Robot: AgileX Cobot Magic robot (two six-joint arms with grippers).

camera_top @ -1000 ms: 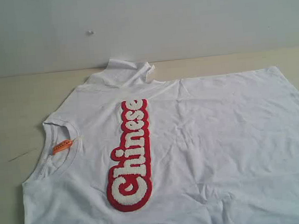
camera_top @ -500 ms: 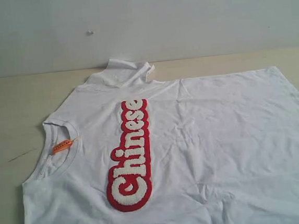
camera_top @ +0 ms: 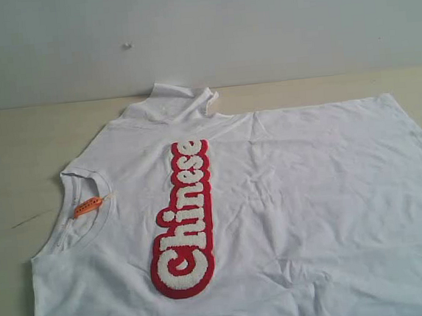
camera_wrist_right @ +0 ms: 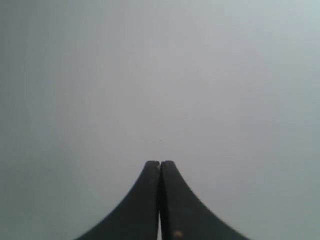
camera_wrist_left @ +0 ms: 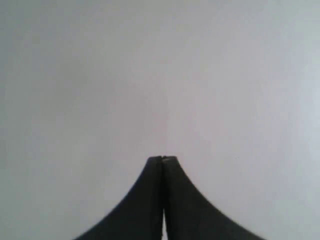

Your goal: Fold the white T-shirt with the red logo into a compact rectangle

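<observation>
The white T-shirt (camera_top: 311,208) lies spread flat on the table in the exterior view, collar toward the left with a small orange tag (camera_top: 87,206) at the ribbed neck. The red logo (camera_top: 184,218), fuzzy white letters outlined in red, runs as a long strip across the chest. One sleeve (camera_top: 176,102) is bunched at the far edge. Neither arm shows in the exterior view. My left gripper (camera_wrist_left: 162,159) is shut with nothing in it, facing a plain pale surface. My right gripper (camera_wrist_right: 160,163) is likewise shut and empty, facing a plain grey surface.
The pale wooden table (camera_top: 18,153) shows bare wood to the left of the shirt and along its far edge. A grey-white wall (camera_top: 259,28) rises behind the table. The shirt's hem and lower part run out of the picture at right and bottom.
</observation>
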